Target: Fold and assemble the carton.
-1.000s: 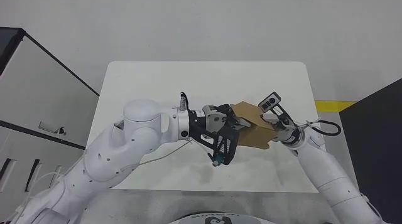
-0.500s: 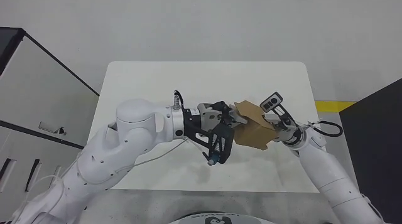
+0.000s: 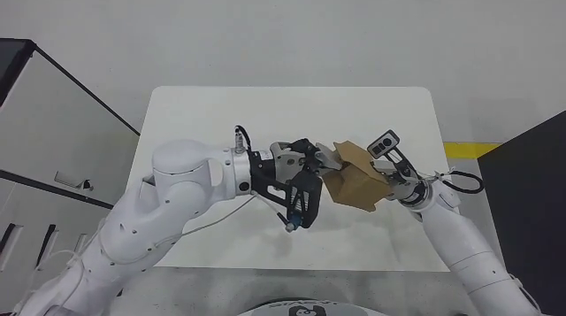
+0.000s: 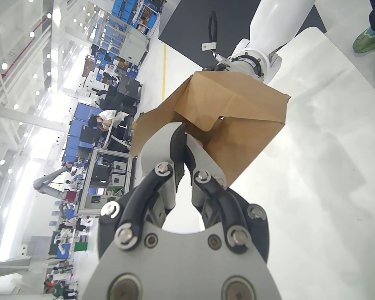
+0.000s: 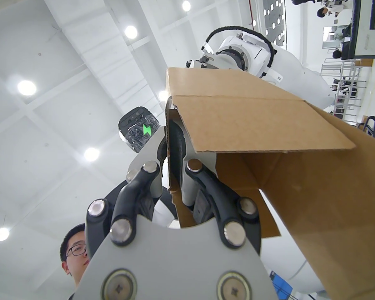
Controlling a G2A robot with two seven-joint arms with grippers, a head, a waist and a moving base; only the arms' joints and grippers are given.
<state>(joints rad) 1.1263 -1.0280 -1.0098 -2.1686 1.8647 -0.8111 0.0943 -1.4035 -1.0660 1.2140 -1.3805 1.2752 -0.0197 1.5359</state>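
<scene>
Carton, which you hold above the table right of centre in the top view, looks half done: body opened, end flaps yet to close, right gripper fingers clamped on its wall, left gripper fingers together at a flap.

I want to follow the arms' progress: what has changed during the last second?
The left arm swung toward the robot's left, carrying the left gripper slightly that way, beside the carton. Nothing was taken or released. The right gripper stayed shut on the carton's wall, and the carton hardly moved.
</scene>
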